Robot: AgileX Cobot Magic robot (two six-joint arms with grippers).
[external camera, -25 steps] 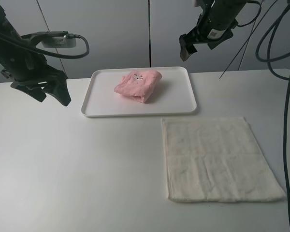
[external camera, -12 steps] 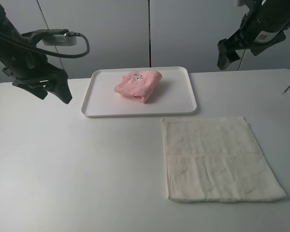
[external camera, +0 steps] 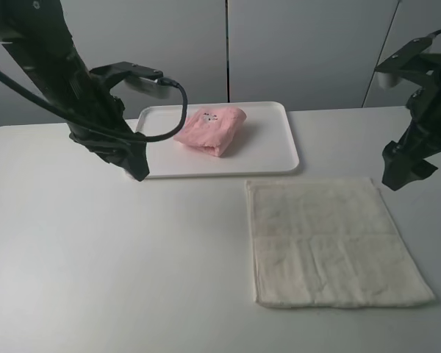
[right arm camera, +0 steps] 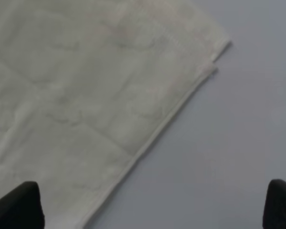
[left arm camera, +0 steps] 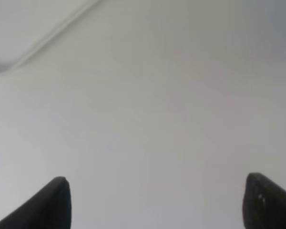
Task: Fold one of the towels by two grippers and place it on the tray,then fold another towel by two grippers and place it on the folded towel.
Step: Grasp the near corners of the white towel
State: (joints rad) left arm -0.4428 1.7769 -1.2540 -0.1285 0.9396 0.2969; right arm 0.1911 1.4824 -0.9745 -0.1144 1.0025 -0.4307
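Cream-white towel (external camera: 336, 243) lies flat on the worktop (external camera: 95, 257). The left claw (external camera: 138, 169) and right claw (external camera: 395, 178) are both spread and empty, so we should pinch its two near corners evenly.

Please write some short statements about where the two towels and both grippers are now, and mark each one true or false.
1. The folded pale pink terry-cloth towel lies on the flat white plastic tray. True.
2. The cream-white terry-cloth towel is stacked on the pink towel. False: it lies flat on the white table, in front of the tray.
3. The right gripper holds a corner of the cream-white towel. False: it is open and holds nothing, near the towel's far right corner.
4. The left gripper is open and holds nothing. True.
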